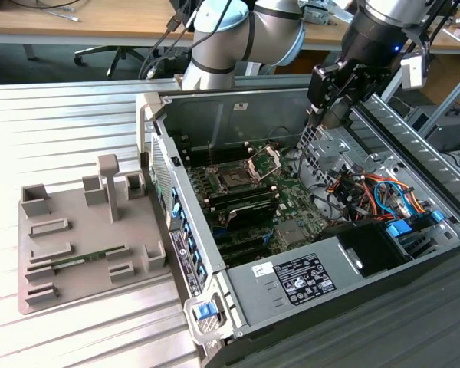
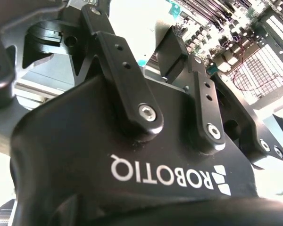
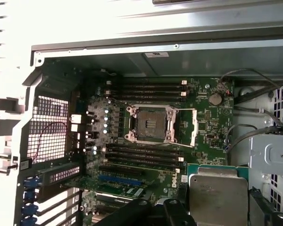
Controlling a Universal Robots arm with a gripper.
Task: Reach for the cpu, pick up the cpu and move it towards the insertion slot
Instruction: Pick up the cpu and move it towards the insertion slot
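The hand hovers over the open case's far right side, its fingers closed on the cpu. The cpu hangs flat in the grip, apart from the insertion slot. Descend squarely, gripping opposite edges. The first wrist view reveals the chip, which the exterior view hides.

Black gripper looms before the motherboard.

exterior: high oblique | first wrist: straight down on motherboard | second: close behind tool
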